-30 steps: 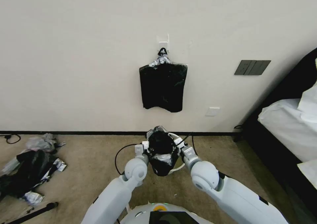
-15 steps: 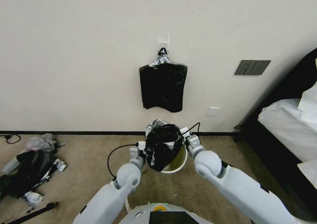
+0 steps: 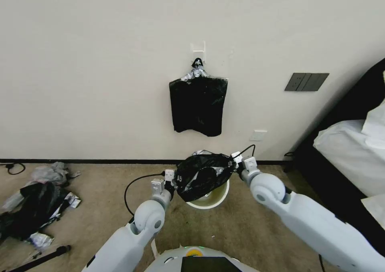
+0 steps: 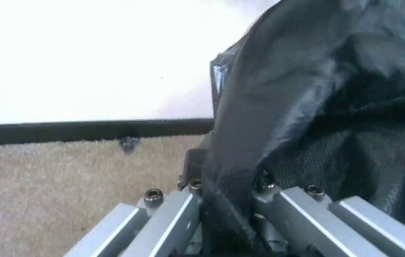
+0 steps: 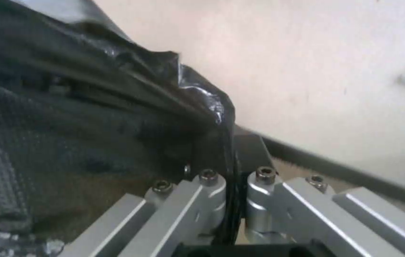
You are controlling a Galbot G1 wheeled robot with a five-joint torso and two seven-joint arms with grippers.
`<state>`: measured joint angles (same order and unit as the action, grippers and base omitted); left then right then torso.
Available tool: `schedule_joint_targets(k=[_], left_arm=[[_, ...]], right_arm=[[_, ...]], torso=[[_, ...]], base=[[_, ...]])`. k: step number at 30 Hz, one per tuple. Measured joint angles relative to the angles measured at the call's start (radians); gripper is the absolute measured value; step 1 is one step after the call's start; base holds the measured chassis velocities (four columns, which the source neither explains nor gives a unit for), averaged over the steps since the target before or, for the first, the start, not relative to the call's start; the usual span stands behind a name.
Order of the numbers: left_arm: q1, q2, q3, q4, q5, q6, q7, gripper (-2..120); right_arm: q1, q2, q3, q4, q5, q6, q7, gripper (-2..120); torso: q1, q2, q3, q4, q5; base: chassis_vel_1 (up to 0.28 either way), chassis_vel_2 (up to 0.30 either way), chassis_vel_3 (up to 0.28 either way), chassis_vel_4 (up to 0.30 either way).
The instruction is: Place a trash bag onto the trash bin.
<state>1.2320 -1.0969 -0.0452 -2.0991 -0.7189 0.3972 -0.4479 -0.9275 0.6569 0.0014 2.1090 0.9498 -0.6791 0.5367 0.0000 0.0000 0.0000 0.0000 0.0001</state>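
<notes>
Your inventory, item by item:

Trash bag (image 3: 202, 176): thin glossy black plastic, stretched between your two grippers above the trash bin (image 3: 208, 198), draped over its far and left side; the near right rim of the bin shows bare.

Left gripper (image 3: 176, 180): at the bag's left edge, fingers clamped together on a fold of the plastic, seen pinched between them in the left wrist view (image 4: 226, 200).

Right gripper (image 3: 234, 164): at the bag's right edge, fingers pressed tight on the plastic, visible in the right wrist view (image 5: 228, 167).

Trash bin: pale cream, standing on the carpet (image 3: 112, 192) near the wall (image 3: 100, 63).

Bundle of black bags (image 3: 197, 105): hanging on the wall above the bin.

Heap of plastic litter (image 3: 36, 204): on the carpet, well apart to your left.
</notes>
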Motion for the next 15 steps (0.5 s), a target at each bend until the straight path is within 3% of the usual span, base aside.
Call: schedule_joint_targets(k=[6, 15], left_arm=[[0.003, -0.004, -0.023, -0.005, -0.013, -0.026, 0.015, 1], [0.004, -0.003, -0.028, -0.021, -0.028, -0.038, 0.041, 1]], right_arm=[[-0.099, -0.048, 0.101, 0.01, 0.124, -0.016, -0.093, 0], [-0.128, -0.009, 0.145, -0.036, 0.261, -0.016, -0.178, 0]], torso=[[0.0, 0.0, 0.0, -0.0003, -0.0001], [0.0, 0.0, 0.0, 0.0001, 0.0]], base=[[0.0, 0.0, 0.0, 0.0], [0.0, 0.0, 0.0, 0.0]])
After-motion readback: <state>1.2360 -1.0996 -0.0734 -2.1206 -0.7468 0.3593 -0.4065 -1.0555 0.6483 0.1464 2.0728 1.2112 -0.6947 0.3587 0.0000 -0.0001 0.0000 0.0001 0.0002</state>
